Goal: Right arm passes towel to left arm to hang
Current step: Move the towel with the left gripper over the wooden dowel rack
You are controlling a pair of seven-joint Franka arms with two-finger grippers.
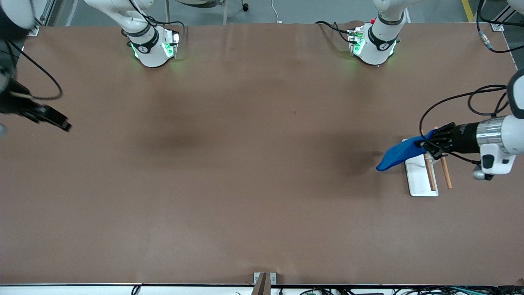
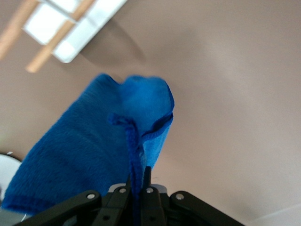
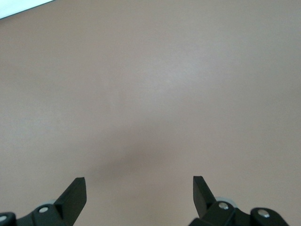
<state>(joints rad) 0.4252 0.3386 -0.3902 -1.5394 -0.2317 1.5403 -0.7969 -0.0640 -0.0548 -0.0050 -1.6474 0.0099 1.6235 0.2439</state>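
Towel (image 2: pixel 94 150) in left tool (image 2: pixel 137 186), seemingly pinched

Brown table (image 1: pixel 245 184), grey floor (image 1: pixel 307 10)

Towel up over rack, L arm's end of bench

Towel (image 1: pixel 399 155) hangs from left gripper (image 1: pixel 428 142) above rack (image 1: pixel 417 180); right gripper (image 1: pixel 61 121) over other end.

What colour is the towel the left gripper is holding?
Bright blue, with a darker blue stitched hem; the towel shows best in the left wrist view.
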